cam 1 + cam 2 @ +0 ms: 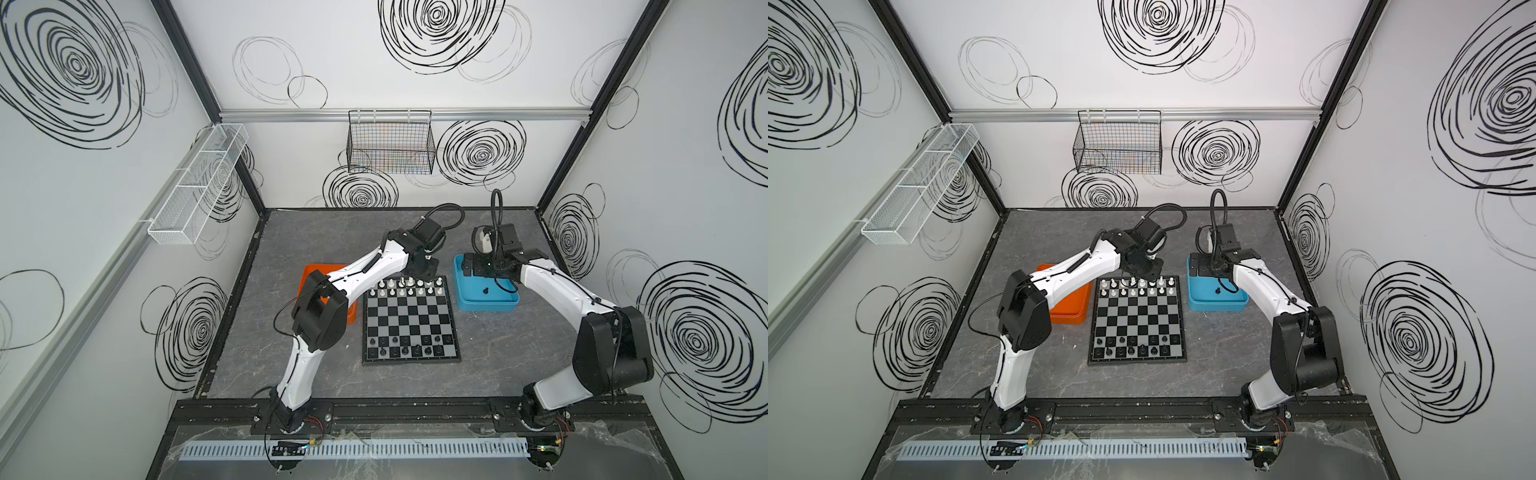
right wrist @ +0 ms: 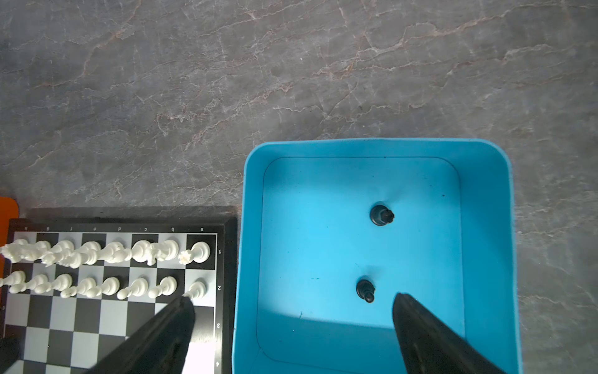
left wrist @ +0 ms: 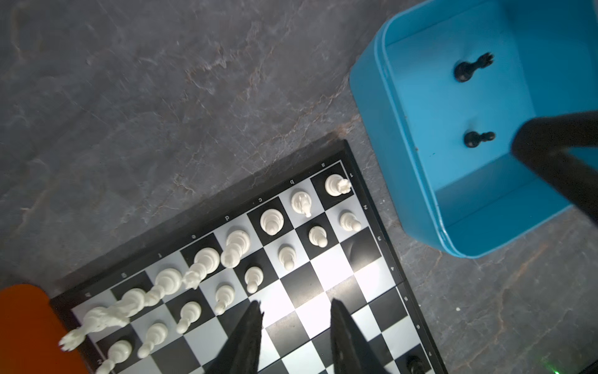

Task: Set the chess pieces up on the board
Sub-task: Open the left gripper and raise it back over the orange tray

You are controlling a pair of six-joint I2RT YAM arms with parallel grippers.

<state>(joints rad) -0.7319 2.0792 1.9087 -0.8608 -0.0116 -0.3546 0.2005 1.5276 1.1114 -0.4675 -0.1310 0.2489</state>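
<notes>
Left gripper [image 3: 296, 304] partly open, nothing between its fingers, hanging over the board [image 1: 411, 320] beside the white pieces [image 1: 409, 286], which fill the far two rows. Black pieces [image 1: 409, 347] stand along the near rows. My right gripper [image 2: 293, 298] gapes wide, empty, above the blue tray [image 2: 372, 144]; two black chessmen [image 2: 382, 215] sit inside

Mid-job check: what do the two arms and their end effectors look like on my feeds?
Both match: the left arm and right arm have white link shells, bulky black joint housings and thin black cables looping outside. A ribbed black hose arcs over each wrist. The left end effector and right end effector each have two tapered matte-black fingers. No markings visible.
</notes>
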